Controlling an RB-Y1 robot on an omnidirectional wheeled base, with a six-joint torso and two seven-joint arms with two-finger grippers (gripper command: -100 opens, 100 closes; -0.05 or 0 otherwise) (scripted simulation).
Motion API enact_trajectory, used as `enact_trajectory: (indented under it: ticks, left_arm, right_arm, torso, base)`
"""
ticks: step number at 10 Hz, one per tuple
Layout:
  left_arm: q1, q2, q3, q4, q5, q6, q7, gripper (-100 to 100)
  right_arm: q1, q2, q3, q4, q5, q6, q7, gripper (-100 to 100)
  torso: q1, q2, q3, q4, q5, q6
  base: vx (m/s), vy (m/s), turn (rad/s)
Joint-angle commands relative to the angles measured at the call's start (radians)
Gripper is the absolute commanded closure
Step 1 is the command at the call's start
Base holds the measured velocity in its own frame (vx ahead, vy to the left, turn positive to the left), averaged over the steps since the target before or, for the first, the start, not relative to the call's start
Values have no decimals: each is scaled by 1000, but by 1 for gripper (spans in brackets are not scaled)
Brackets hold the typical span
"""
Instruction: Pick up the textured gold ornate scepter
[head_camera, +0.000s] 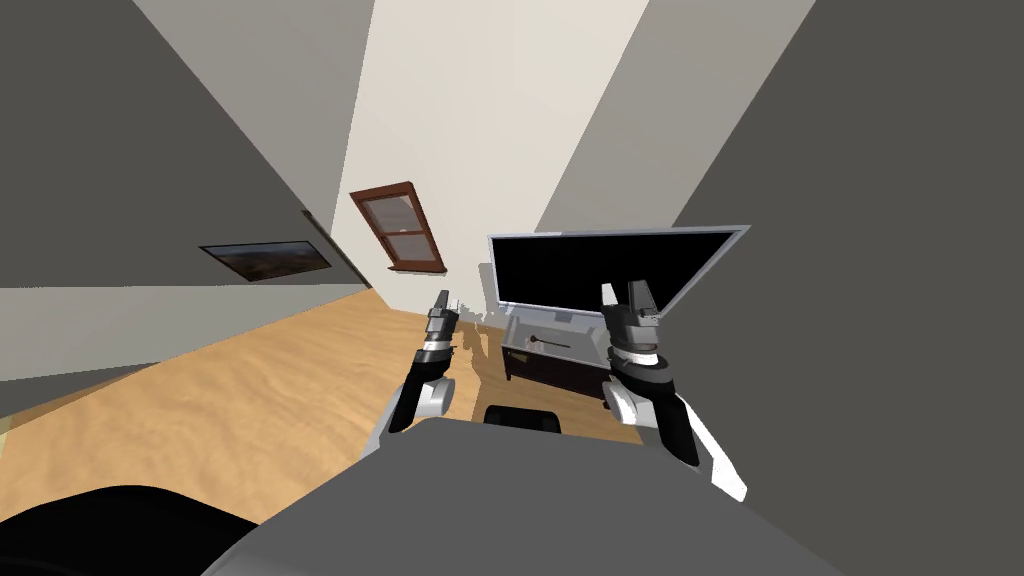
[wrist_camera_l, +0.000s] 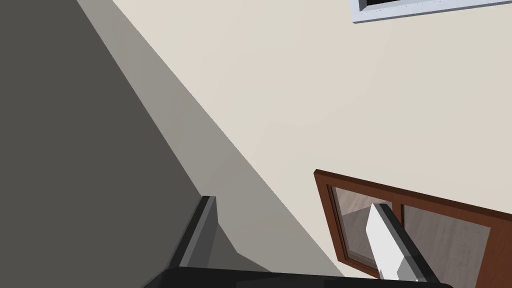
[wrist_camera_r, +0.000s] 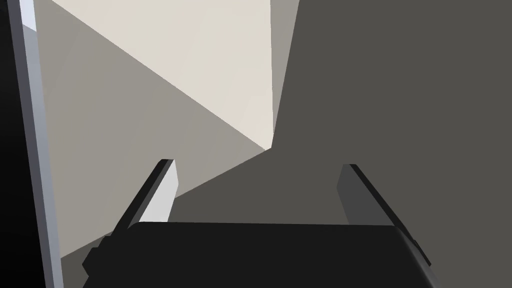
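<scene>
Facing television (head_camera: 610, 268), left claw (wrist_camera_l: 292, 204), right claw (wrist_camera_r: 257, 163) agape

Television (head_camera: 610, 268) stands on dark cabinet (head_camera: 550, 372), brown-framed window (head_camera: 400, 228) nearby.

The floor (head_camera: 250, 380) is tan with wavy grain, the window frame (head_camera: 400, 232) red-brown, the television (head_camera: 610, 265) black, grey-rimmed, the wall (head_camera: 480, 120) cream.

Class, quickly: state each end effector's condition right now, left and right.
Left end effector: open, holding nothing.
Right end effector: open, holding nothing.
</scene>
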Motion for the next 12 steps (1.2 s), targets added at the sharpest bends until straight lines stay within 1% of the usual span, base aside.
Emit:
enact_trajectory:
  ticks: [1,3,5,6,8,9,10,11,12]
  left_arm:
    - [0,0,0,0,0,0,0,0]
    - [0,0,0,0,0,0,0,0]
    - [0,0,0,0,0,0,0,0]
    - [0,0,0,0,0,0,0,0]
    - [0,0,0,0,0,0,0,0]
    - [0,0,0,0,0,0,0,0]
    - [0,0,0,0,0,0,0,0]
    - [0,0,0,0,0,0,0,0]
    - [0,0,0,0,0,0,0,0]
  right_arm:
    - [-36,-30,6,25,3,-11,26,-100]
    - [-85,-69,22,79,16,-21,59,-100]
    - [-132,-111,48,143,39,-28,96,-100]
    - [-132,-111,48,153,39,-28,96,-100]
    - [-178,-158,83,221,72,-31,135,-100]
    - [-178,-158,83,245,72,-31,135,-100]
    - [-178,-158,83,247,72,-31,135,-100]
    - [-200,-182,103,285,92,-30,155,-100]
    - [-200,-182,103,301,92,-30,155,-100]
  torso:
    - [0,0,0,0,0,0]
    - [1,1,1,0,0,0]
    - [1,0,0,0,0,0]
    - [1,-1,0,0,0,0]
    - [-1,-3,-2,-1,0,0]
    - [0,-4,-2,-1,0,0]
    - [-2,-5,-3,-1,0,1]
    - [-5,-6,-3,-1,-1,1]
    - [-4,-7,-4,-1,-1,0]
  base:
    - [-138,78,97]
    - [-123,104,120]
    - [-101,92,151]
    - [-69,69,66]
    - [-50,80,172]
    - [-18,58,66]
    - [0,17,-26]
    - [1,33,160]
    - [1,29,87]
